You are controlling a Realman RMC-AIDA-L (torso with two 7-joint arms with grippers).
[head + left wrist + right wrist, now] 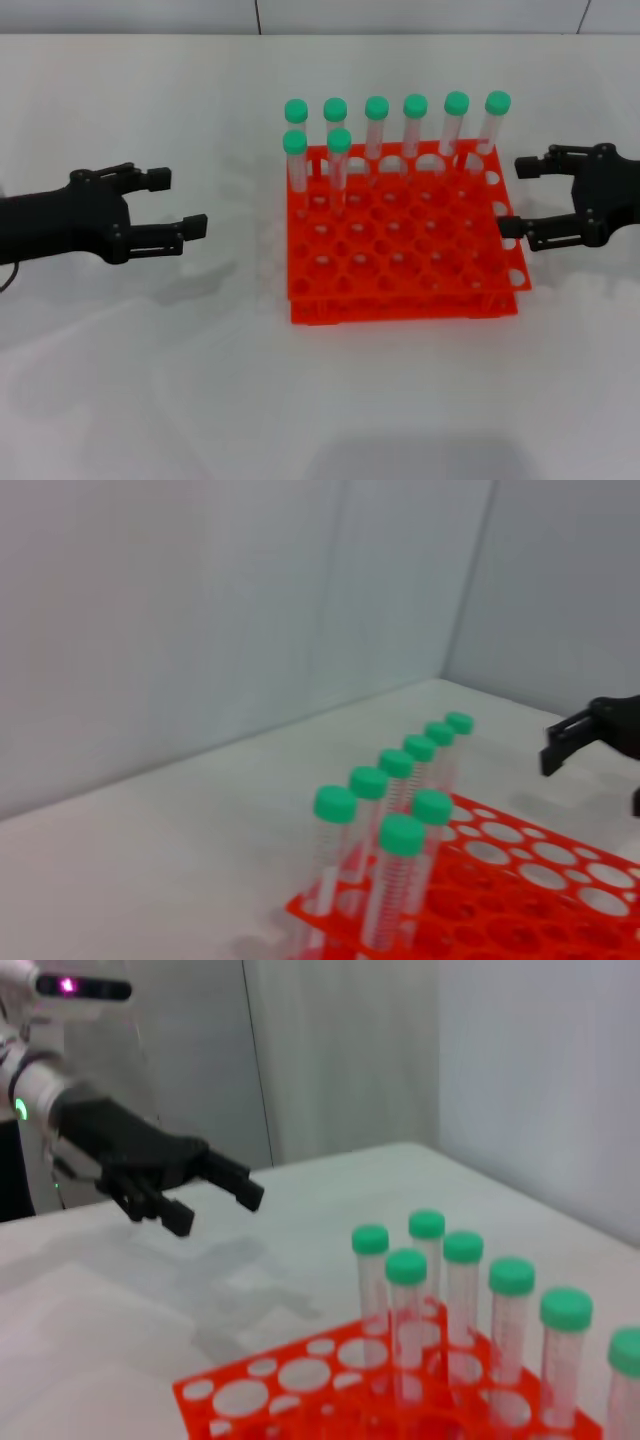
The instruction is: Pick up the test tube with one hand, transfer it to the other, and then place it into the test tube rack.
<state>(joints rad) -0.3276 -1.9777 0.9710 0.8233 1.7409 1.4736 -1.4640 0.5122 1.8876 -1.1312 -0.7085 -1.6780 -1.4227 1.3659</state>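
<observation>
We count eight test tubes [339, 160] with green caps, all upright in the orange rack [400, 250]: six along the rack's far row, two more in the next row toward us at the rack's left end. No loose tube shows on the table [150, 380] in any view.

Rack sits mid-table; most of its holes are vacant.

Left end effector [170, 205] hangs off the rack's left side, well apart from it, fingers spread, holding nothing. Right end effector [522, 198] sits just beside the rack's right edge, fingers also spread, holding nothing. The left wrist view shows the tubes close up with the right end effector beyond the rack; the right wrist view shows the left one beyond the rack.

This layout fits either every tube already racked after the handover, or a tube about to be pulled from the rack for it. We can't tell which from here.

Handling, our judgement: tubes look like light, clear, rigid plastic, smooth-walled so likely slippery; thin walls won't like a hard squeeze. Best hold is on the bare wall just below the cap, above the rack's top plate, leaving lower wall free for the other end effector. Neighbouring tubes stand close, so finger clearance is tight.
</observation>
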